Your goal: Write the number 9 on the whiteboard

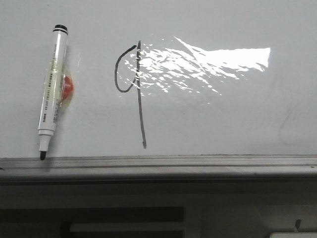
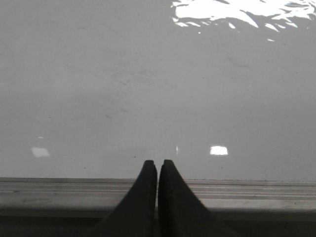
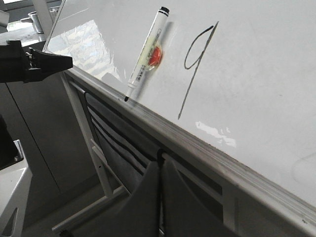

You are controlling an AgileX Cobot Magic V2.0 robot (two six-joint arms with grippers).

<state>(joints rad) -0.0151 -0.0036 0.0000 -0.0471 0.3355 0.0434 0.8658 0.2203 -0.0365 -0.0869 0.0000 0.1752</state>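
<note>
Looking left to right along the grey aluminium edge rail (image 1: 198, 161), you see a white marker with black cap (image 1: 53, 89) tip-down on the board by the rail, then the thin black number 9 (image 1: 132, 89) on the glossy white-grey whiteboard (image 1: 223, 119), bare board beyond. Your left gripper (image 2: 158, 170) and right gripper (image 3: 161, 170) are both clenched, empty.

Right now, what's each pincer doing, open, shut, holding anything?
Left pincer: shut, holding nothing, above the whiteboard edge rail.
Right pincer: shut, holding nothing; the marker lies on the board.
</note>
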